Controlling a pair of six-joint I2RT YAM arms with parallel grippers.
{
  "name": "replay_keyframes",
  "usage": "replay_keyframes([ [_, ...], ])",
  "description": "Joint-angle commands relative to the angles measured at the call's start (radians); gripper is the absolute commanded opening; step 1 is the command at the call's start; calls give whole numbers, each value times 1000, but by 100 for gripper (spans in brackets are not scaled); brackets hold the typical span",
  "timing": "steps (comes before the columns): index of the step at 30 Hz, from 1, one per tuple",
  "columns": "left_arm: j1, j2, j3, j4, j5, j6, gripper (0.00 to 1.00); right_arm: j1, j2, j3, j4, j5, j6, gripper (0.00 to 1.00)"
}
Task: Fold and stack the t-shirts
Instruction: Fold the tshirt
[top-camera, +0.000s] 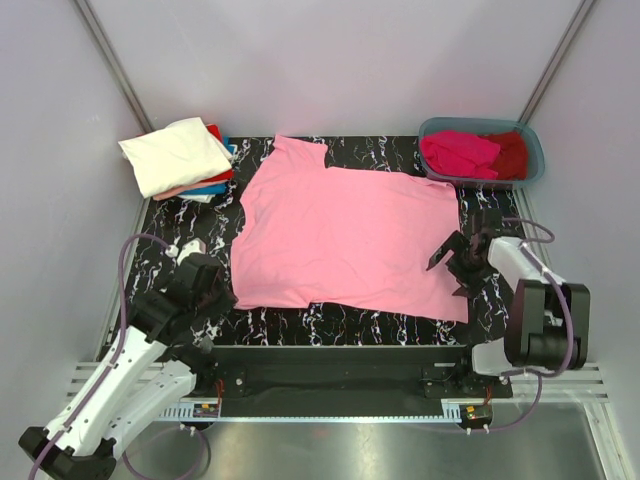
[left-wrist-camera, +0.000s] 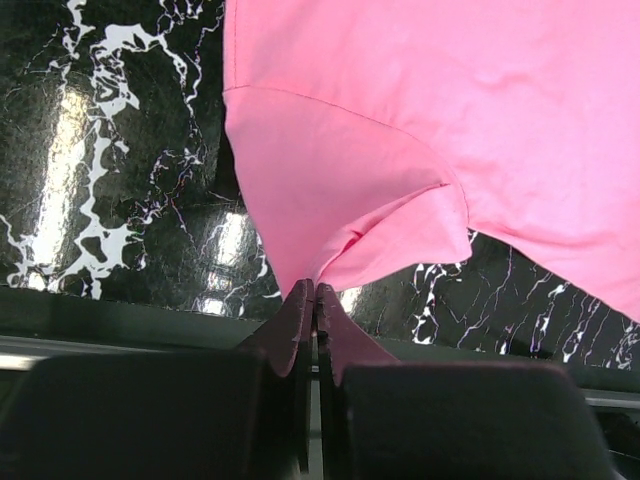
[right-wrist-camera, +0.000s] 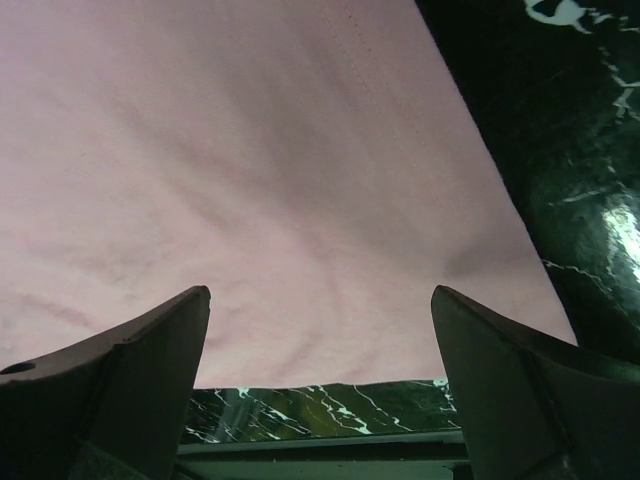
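Note:
A light pink t-shirt (top-camera: 350, 235) lies spread flat on the black marble table (top-camera: 190, 215). My left gripper (top-camera: 222, 290) is at the shirt's near left corner. In the left wrist view it (left-wrist-camera: 315, 290) is shut on a pinched fold of the pink t-shirt (left-wrist-camera: 420, 130), and the cloth rises in a small peak from the tips. My right gripper (top-camera: 450, 262) hovers over the shirt's near right part. Its jaws (right-wrist-camera: 320, 300) stand wide open above the pink t-shirt (right-wrist-camera: 250, 180), with nothing between them.
A stack of folded t-shirts, cream-white on top (top-camera: 175, 155), sits at the back left corner. A grey-blue tub (top-camera: 535, 150) at the back right holds a magenta t-shirt (top-camera: 460, 152) and a dark red one (top-camera: 510, 155). The table's near edge runs just below the shirt's hem.

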Motion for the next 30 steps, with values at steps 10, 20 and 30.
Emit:
replay_keyframes([
  [10,-2,-31,47,-3,-35,-11,2,-68,-501,-5,-248,140,201,92],
  [20,-2,-48,8,82,29,-14,2,-59,-720,-254,-288,-28,227,98],
  [30,-2,-55,-48,142,85,-1,2,-61,-515,-286,-201,13,288,100],
])
